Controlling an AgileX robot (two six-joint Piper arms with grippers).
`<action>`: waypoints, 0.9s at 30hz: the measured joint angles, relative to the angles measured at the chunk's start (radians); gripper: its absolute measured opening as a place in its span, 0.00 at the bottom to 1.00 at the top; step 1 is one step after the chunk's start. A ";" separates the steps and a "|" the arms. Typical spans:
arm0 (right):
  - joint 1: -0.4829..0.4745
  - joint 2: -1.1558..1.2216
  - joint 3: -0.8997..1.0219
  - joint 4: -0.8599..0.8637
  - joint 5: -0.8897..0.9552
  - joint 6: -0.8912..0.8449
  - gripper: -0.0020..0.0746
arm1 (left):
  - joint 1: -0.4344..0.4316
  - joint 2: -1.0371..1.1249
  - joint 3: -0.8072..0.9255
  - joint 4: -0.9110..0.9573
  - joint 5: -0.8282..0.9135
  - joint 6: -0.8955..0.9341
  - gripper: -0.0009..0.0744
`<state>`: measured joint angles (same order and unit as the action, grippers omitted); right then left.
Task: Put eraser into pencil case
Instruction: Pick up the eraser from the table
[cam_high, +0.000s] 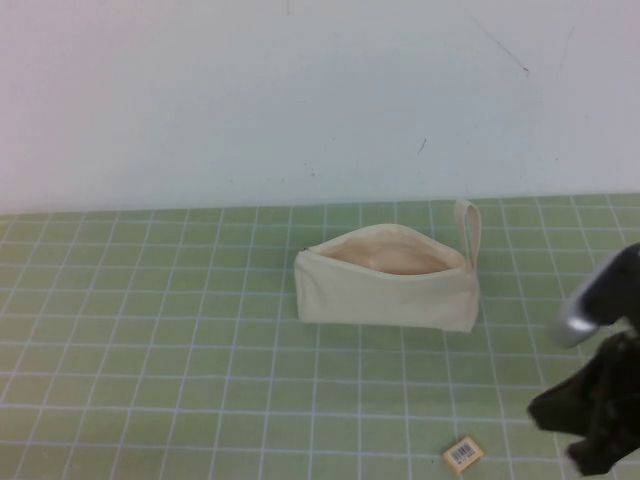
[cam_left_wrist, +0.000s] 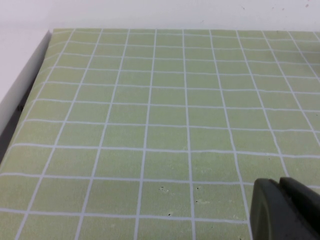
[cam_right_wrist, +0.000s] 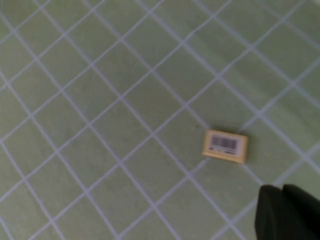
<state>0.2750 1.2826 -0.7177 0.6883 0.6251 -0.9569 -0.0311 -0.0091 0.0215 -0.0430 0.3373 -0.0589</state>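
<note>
The cream pencil case (cam_high: 385, 285) lies on the green grid mat, unzipped, its peach lining showing and its loop strap at the right end. The tan eraser (cam_high: 463, 454) with a barcode label lies flat near the front edge, well in front of the case; it also shows in the right wrist view (cam_right_wrist: 225, 146). My right gripper (cam_high: 592, 425) hovers at the right, a little to the right of the eraser, its fingers (cam_right_wrist: 285, 212) pressed together and empty. My left gripper (cam_left_wrist: 286, 207) is out of the high view, shut and empty over bare mat.
The green grid mat (cam_high: 150, 350) covers the table up to a white back wall. The mat's left edge meets a white border (cam_left_wrist: 20, 75) in the left wrist view.
</note>
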 joint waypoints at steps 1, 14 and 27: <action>0.072 0.051 0.000 -0.024 -0.048 0.022 0.03 | 0.000 0.000 0.000 0.000 0.000 0.000 0.01; 0.215 0.270 -0.123 -0.187 -0.062 0.075 0.16 | 0.000 0.000 0.000 0.000 0.000 0.000 0.01; 0.215 0.478 -0.262 -0.272 0.007 0.212 0.66 | 0.000 0.000 0.000 0.000 0.000 0.002 0.01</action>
<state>0.4895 1.7604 -0.9797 0.4165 0.6324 -0.7451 -0.0311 -0.0091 0.0215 -0.0430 0.3373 -0.0565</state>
